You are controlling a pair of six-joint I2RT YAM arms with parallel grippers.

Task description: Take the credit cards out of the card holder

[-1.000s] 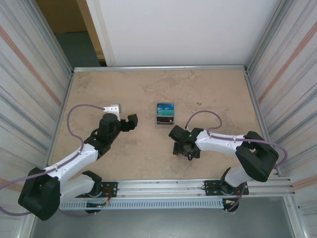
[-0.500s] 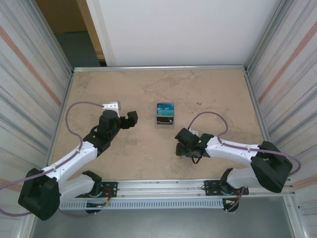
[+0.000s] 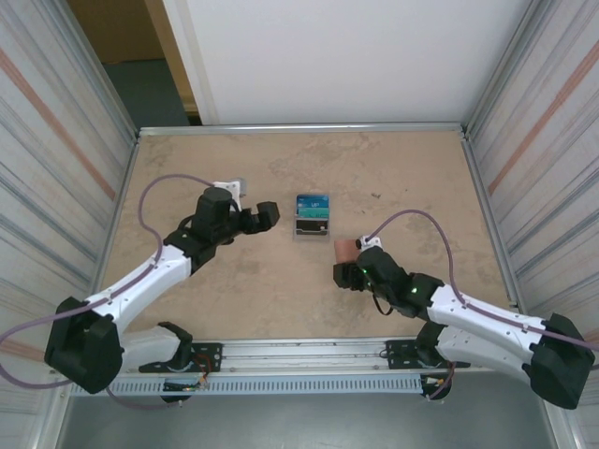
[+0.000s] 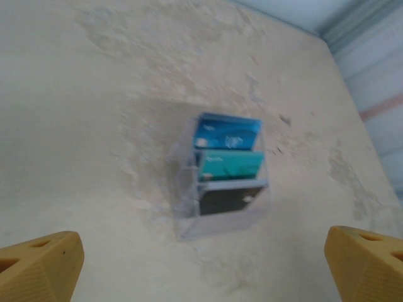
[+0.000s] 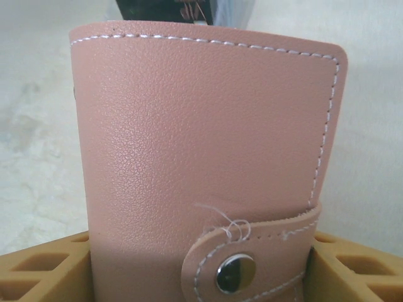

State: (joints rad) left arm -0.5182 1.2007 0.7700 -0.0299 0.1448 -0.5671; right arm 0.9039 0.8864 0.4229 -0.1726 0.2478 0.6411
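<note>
1. Right gripper (image 3: pixel 346 260) is gripping a tan wallet (image 3: pixel 344 248) upright, near the stand.
2. Blue and teal cards (image 3: pixel 314 207) are sitting in a clear stand (image 3: pixel 312 232) mid-table (image 3: pixel 412 178).
3. Left gripper (image 3: pixel 263 217) is hovering just left of the stand.

The left arm (image 3: pixel 154 271) is stretched forward, elbow bent, wrist turned inward. The left gripper (image 3: pixel 265 215) is held wide open, its fingertips (image 4: pixel 41 267) spread far apart. The right arm (image 3: pixel 477 318) is laid low and long, reaching in from the right. The right gripper (image 3: pixel 346 258) is clamped on the holder (image 5: pixel 201 138), which is pinned upright between the pads (image 5: pixel 44 272), snap strap facing the wrist.
</note>
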